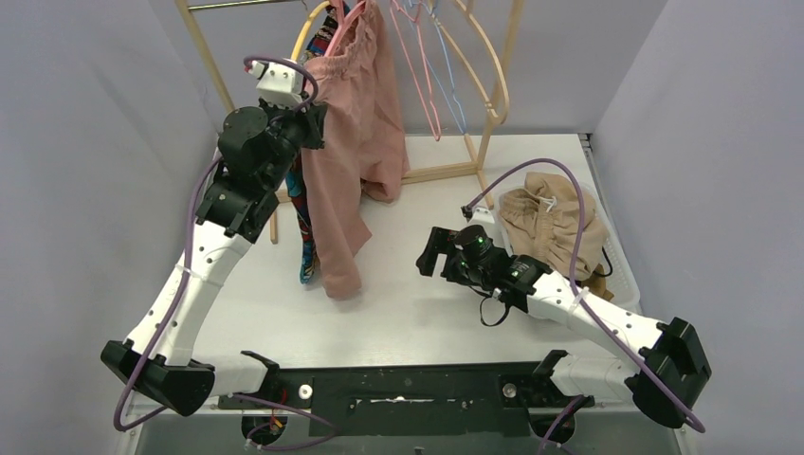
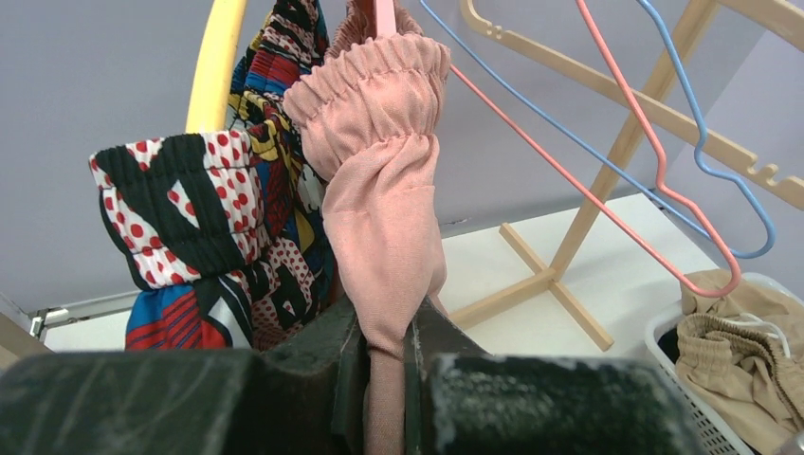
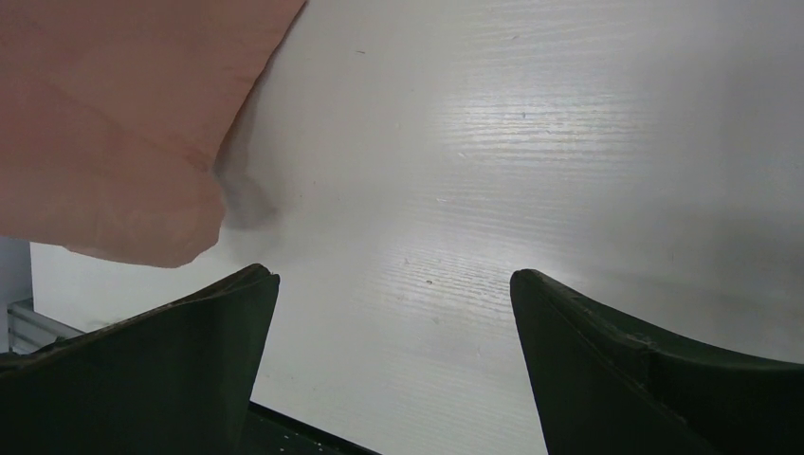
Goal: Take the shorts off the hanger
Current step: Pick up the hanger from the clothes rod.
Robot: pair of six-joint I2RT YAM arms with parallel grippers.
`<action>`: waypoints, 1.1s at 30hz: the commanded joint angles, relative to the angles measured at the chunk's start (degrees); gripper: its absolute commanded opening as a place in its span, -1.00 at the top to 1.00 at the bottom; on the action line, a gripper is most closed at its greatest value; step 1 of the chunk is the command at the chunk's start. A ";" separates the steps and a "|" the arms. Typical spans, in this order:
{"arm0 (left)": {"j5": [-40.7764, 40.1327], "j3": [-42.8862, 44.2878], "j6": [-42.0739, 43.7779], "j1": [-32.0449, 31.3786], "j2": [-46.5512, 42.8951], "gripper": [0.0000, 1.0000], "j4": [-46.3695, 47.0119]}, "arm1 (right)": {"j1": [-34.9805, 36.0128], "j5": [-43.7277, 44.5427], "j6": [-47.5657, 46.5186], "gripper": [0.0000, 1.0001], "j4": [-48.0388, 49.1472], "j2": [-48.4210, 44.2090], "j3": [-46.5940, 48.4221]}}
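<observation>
Dusty pink shorts [image 1: 356, 142] hang by the waist from a pink hanger [image 2: 384, 14] on the wooden rack; their legs reach the table. My left gripper [image 1: 318, 118] is shut on the pink cloth [image 2: 384, 190] just below the gathered waistband. Comic print shorts [image 2: 204, 237] hang beside them on a yellow hanger [image 2: 213, 66], mostly hidden behind the pink shorts in the top view [image 1: 305, 237]. My right gripper [image 1: 431, 254] is open and empty, low over the table, with a pink leg hem [image 3: 123, 123] to its left. Beige shorts [image 1: 545, 223] lie in a white basket.
The wooden rack [image 1: 493, 95] stands at the back with empty pink [image 2: 654, 180] and blue [image 2: 721, 190] wire hangers. The white basket [image 1: 616, 261] sits at the right edge; something dark lies under the beige shorts. Grey walls close both sides.
</observation>
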 commanded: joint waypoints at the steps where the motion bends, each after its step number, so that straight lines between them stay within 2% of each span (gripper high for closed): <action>1: -0.27 1.02 1.50 -0.36 -2.34 1.00 11.42 | 0.64 0.44 0.56 -1.00 0.72 0.63 3.14; 9: -0.06 -2.43 0.93 -0.63 -5.41 1.00 15.43 | 1.00 0.35 0.40 -0.99 1.15 1.49 3.56; 14: 4.35 -6.61 -0.97 -0.71 -9.46 1.00 15.10 | 1.07 0.44 0.30 -0.99 1.13 1.90 3.59; 22: 11.47 -24.13 -4.74 -0.71 -22.06 1.00 13.78 | 1.54 4.78 -0.26 -0.95 2.03 -2.03 2.22; 33: 27.02 -43.38 -5.75 -0.71 -42.19 1.00 -0.35 | 1.70 7.48 -1.79 -0.96 14.04 -17.60 -8.52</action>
